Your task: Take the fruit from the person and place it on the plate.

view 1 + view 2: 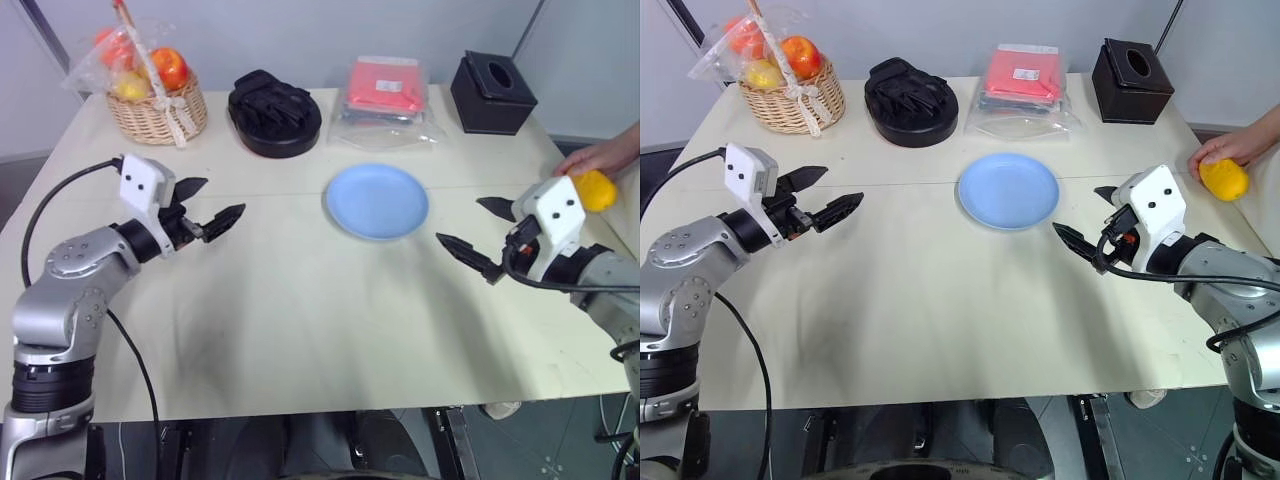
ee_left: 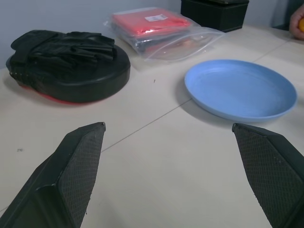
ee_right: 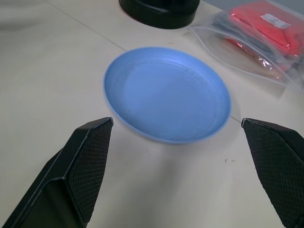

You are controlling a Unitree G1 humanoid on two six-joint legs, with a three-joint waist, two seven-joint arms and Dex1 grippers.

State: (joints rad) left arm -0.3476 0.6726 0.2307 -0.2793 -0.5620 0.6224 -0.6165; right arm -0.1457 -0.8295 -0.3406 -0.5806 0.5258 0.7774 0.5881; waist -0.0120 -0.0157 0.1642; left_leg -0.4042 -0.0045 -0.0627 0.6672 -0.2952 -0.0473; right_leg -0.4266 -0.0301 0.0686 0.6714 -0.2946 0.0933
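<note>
Cream table (image 1: 940,310) holds a light blue plate (image 1: 1008,190). Left gripper (image 1: 825,195) and right gripper (image 1: 1088,222) hover wide open, empty. At the table's right edge, a person's hand (image 1: 1230,148) holds the fruit (image 1: 1224,180).

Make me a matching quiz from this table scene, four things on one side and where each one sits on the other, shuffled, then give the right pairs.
Things:
1. fruit
2. plate
3. wicker basket
4. black box

Places:
A. far corner of the table on the robot's left
B. in the person's hand at the table's right edge
C. far corner on the robot's right
D. middle of the table, empty

Pairs: 1-B, 2-D, 3-A, 4-C
</note>
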